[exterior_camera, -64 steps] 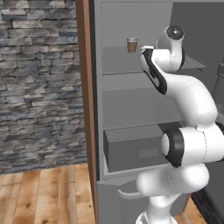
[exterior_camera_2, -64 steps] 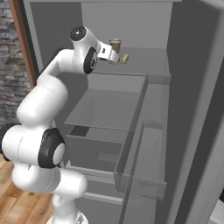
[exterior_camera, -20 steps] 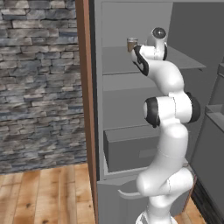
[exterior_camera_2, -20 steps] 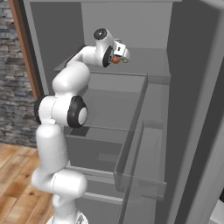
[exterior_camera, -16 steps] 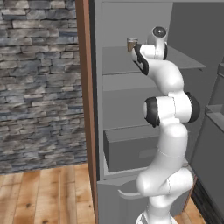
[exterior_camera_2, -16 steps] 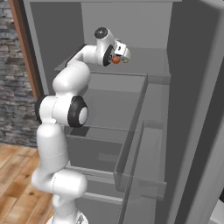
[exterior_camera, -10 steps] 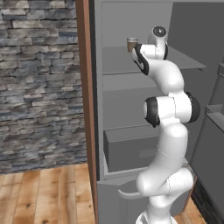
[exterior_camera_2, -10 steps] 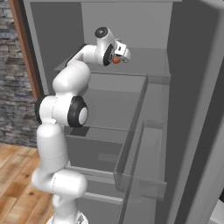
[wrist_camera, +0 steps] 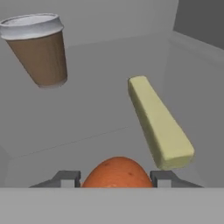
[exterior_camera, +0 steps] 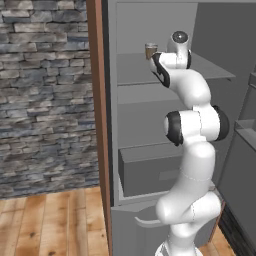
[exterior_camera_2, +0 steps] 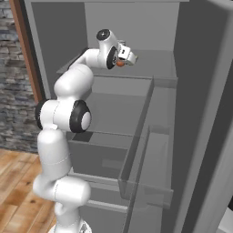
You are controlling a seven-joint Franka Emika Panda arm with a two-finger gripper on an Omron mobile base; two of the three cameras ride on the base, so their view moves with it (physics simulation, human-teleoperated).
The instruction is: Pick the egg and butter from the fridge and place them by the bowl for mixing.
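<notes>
Reaching onto the fridge's point(exterior_camera_2: 200, 91) upper shelf point(wrist_camera: 100, 109), the tool point(wrist_camera: 117, 177) is clasping the egg point(wrist_camera: 117, 172) between its fingers, ready for lifting, while the butter point(wrist_camera: 158, 120) is lying just beside it.

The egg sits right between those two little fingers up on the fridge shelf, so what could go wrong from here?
The egg is round and sits between the two fingertips of the gripper, so it might slip or roll out as they squeeze or lift. The butter lies close on one side; a sideways pull could knock it. The brown cup stands further back on the same shelf, so pushing deeper might tip it.
</notes>
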